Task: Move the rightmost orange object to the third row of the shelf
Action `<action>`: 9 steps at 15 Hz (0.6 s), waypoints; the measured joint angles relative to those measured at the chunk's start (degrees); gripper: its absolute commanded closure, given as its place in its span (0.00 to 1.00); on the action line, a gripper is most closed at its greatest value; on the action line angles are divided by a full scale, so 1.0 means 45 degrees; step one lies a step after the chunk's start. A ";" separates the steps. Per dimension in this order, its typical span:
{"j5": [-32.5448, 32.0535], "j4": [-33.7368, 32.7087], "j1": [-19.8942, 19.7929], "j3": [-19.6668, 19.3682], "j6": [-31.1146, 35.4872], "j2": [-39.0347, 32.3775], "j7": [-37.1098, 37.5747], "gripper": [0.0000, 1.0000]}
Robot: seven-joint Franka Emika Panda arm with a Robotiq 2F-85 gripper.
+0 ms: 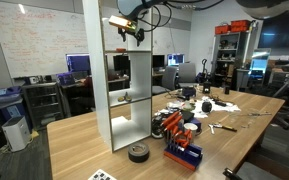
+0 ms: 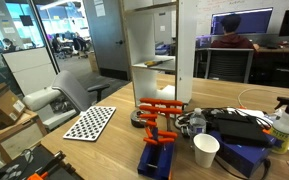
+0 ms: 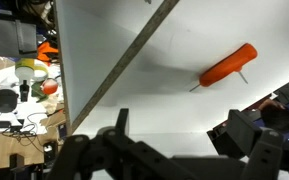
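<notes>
In the wrist view the small orange object (image 3: 229,65) lies on a white board of the shelf (image 3: 134,100), with thin metal pins sticking out of it. My gripper (image 3: 179,135) is open and empty, its two dark fingers apart from the orange object. In an exterior view the gripper (image 1: 132,32) hangs at an upper compartment of the tall white shelf (image 1: 94,70), and an orange patch (image 1: 118,20) shows beside it. The shelf also stands in the exterior view (image 2: 184,50), where the gripper is out of view.
A blue rack (image 1: 182,155) (image 2: 159,160) with orange T-handle hex keys (image 2: 159,105) stands on the wooden table by the shelf's foot. A black tape roll (image 1: 137,153) lies near it. A white cup (image 2: 206,150) and cluttered tools and cables (image 2: 244,125) sit beside the rack.
</notes>
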State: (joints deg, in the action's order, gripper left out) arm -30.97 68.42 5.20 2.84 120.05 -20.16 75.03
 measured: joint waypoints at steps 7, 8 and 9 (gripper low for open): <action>0.0001 0.1508 -0.0011 0.0035 -0.0595 0.1466 0.0019 0.00; 0.0045 0.1897 -0.0011 0.0037 -0.0596 0.1745 0.0022 0.00; 0.0148 0.2311 -0.0011 0.0038 -0.0629 0.2043 0.0022 0.00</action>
State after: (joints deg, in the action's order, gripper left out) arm -30.30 78.82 5.15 3.01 117.22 -10.97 75.13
